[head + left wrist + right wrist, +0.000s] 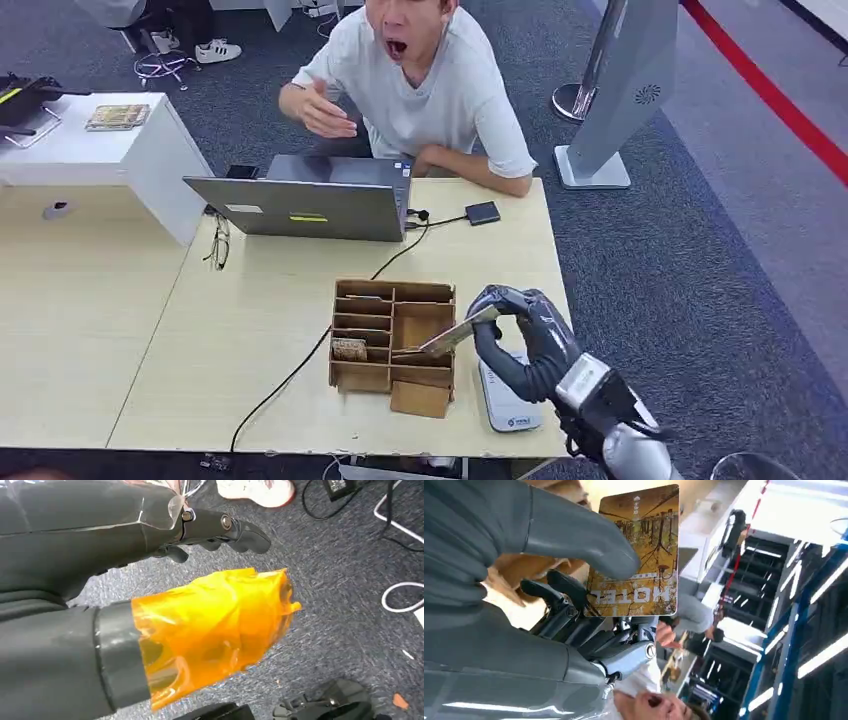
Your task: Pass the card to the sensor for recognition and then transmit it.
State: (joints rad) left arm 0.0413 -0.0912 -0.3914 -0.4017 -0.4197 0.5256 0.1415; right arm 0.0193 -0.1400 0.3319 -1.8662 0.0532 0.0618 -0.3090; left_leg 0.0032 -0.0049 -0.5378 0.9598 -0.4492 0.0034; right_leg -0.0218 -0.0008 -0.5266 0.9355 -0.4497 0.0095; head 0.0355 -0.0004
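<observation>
card (455, 334): pinched in the right hand (525, 340), held up high over the wooden organizer box (392, 335), above its right-side compartments. Tilted, long axis sloping from low on the box side up toward the fingers. Yellow-brown print with "HOTEL" on it, easy to read in the right wrist view (636, 555).

right hand: closed on the card, thumb (574, 535) pressing flat on the printed face, darker fingers (559, 595) backing it from behind. Looks like a solid grip, most of the card sticking out free past the fingertips.

sensor: guessing that's the white flat pad (507, 400) lying on the table (250, 330) directly under the right hand, just right of the box, partly hidden by the wrist. Can't be fully sure it's the reader.

key relation: if so, card sits well above and slightly left of the pad, more than a short drop away. Right hand by far the nearer one, but well above it.

left hand (210, 530): hanging low over grey carpet, thumb wrapped in orange tape (215, 625), fingers open, nothing in it.

person (420, 90): seated across the table behind a laptop (310, 205), likely the one to get the card afterwards.
</observation>
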